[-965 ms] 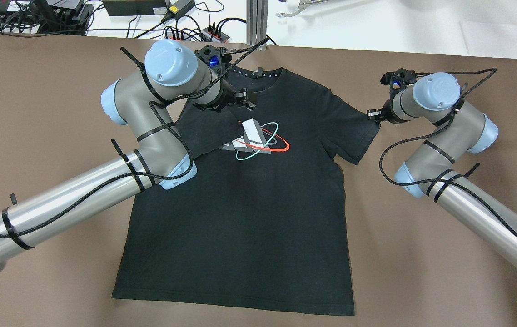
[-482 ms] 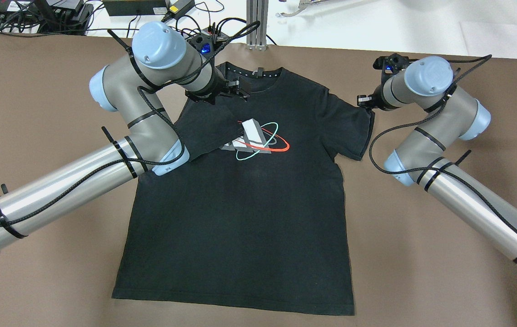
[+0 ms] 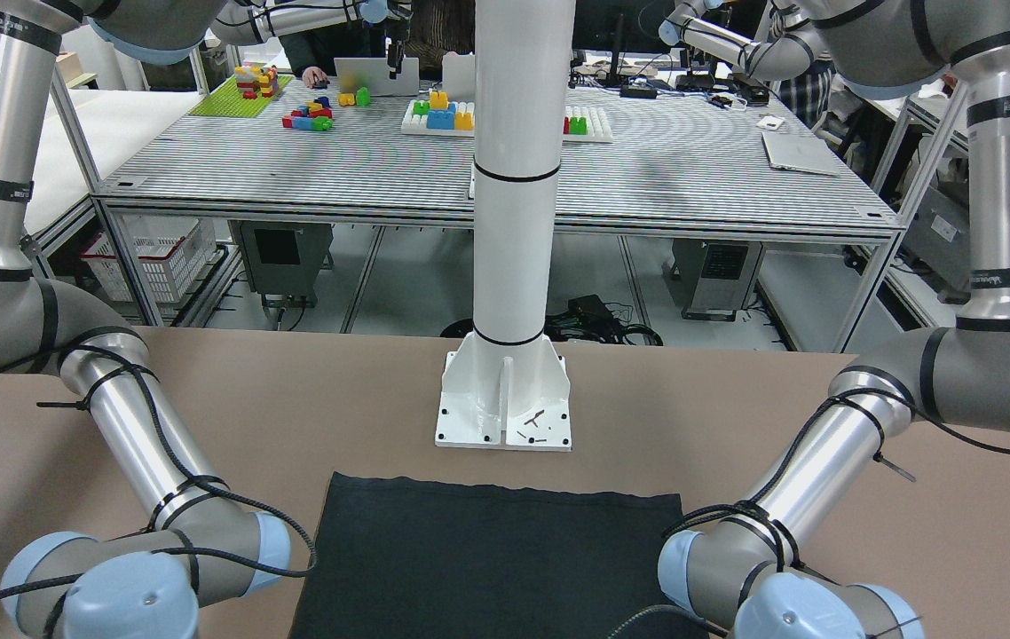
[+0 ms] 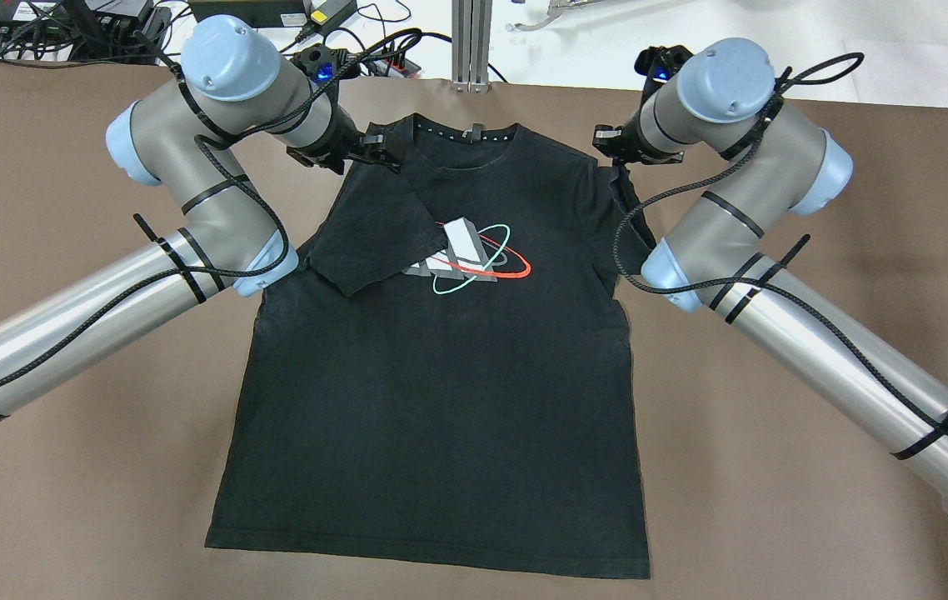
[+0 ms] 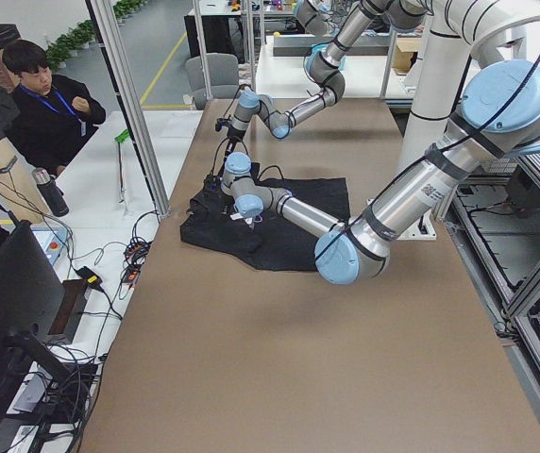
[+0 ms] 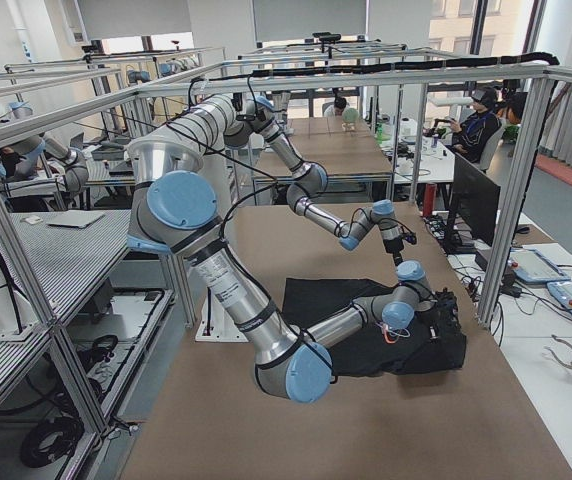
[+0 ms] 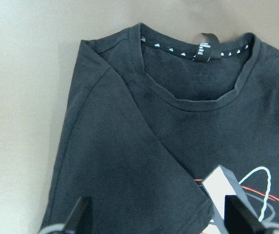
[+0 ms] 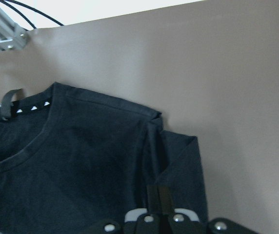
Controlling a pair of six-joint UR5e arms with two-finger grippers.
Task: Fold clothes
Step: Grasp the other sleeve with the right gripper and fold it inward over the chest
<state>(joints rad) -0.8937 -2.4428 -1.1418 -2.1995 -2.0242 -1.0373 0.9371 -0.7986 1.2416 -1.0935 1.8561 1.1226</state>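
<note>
A black T-shirt (image 4: 441,400) with a red, teal and white chest print lies flat on the brown table, collar at the far edge. Its left sleeve (image 4: 374,225) is folded in over the chest. My left gripper (image 4: 384,150) is open and empty above the left shoulder; its fingers (image 7: 80,217) stand wide apart in the left wrist view. My right gripper (image 4: 611,150) is shut on the right sleeve (image 4: 631,200) and holds it drawn in by the right shoulder. The pinched sleeve (image 8: 178,161) also shows in the right wrist view.
Cables and power strips (image 4: 316,33) and an aluminium post (image 4: 470,42) lie past the table's far edge. The white mast base (image 3: 505,399) stands behind the shirt hem (image 3: 487,497). An operator (image 5: 48,113) stands off the table's far side.
My left gripper has drawn back left, off the folded left sleeve, to the left shoulder. My right gripper has moved left and away, carrying the right sleeve in toward the shirt's body.
</note>
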